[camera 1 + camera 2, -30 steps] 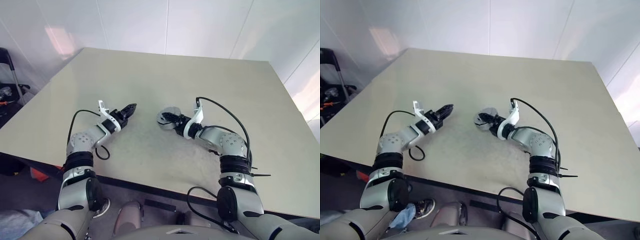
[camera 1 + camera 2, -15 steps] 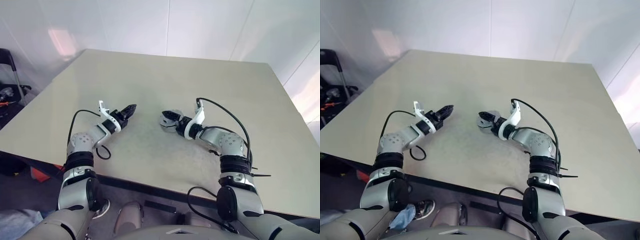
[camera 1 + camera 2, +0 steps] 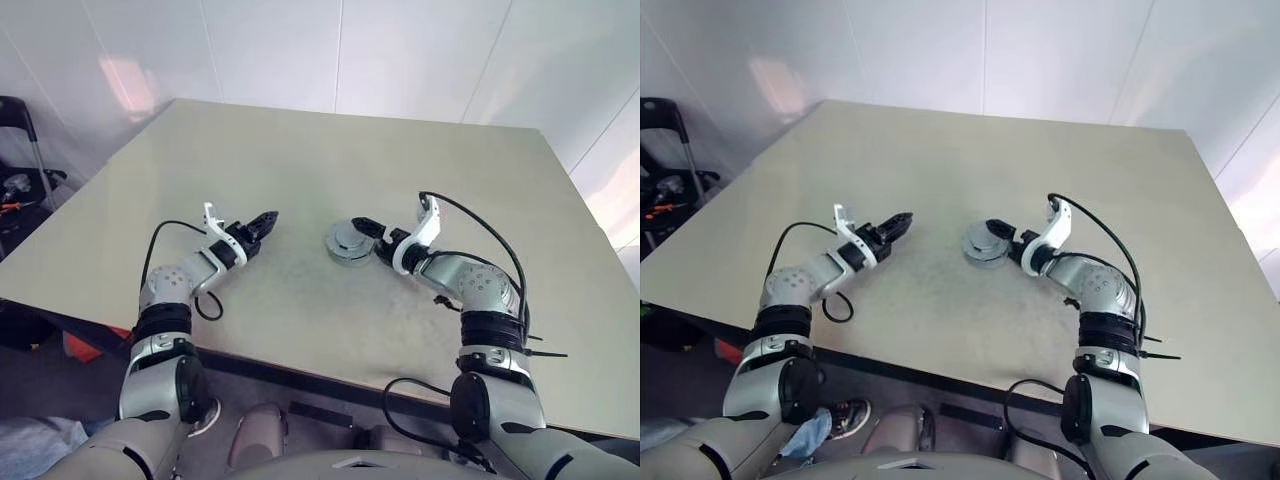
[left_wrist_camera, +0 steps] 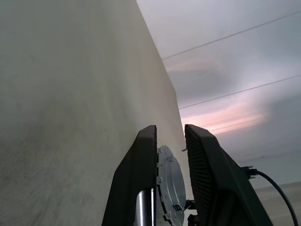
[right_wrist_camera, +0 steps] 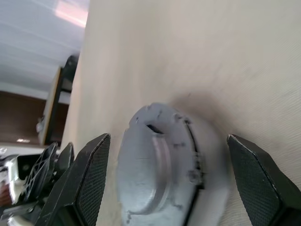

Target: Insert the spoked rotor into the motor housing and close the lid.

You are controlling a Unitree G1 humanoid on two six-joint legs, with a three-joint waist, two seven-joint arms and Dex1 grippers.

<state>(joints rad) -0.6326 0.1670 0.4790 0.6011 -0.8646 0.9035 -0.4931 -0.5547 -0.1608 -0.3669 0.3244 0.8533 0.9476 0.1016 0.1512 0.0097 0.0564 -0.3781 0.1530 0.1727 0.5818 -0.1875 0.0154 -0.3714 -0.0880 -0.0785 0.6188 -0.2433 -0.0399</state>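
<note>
The right gripper [image 3: 368, 228] has let go: a second ago its fingers were closed around the round grey assembly, and now they stand spread wide on either side of it, empty, with the arm drawn back a little toward the robot's right. The lid [image 3: 349, 238] sits flat on top of the motor housing [image 5: 197, 188] on the table [image 3: 330, 150], near the middle between the two arms (the spoked rotor can't be seen, so whether it is inside I cannot tell). The stack lies with its round face up and no long axis to speak of; in the right wrist view the lid's raised centre [image 5: 157, 155] faces away from the tabletop. No readable writing shows on it.

The left gripper [image 3: 265, 222] has stayed where it was, fingers nearly together and holding nothing, pointing across toward the housing and well apart from it.
</note>
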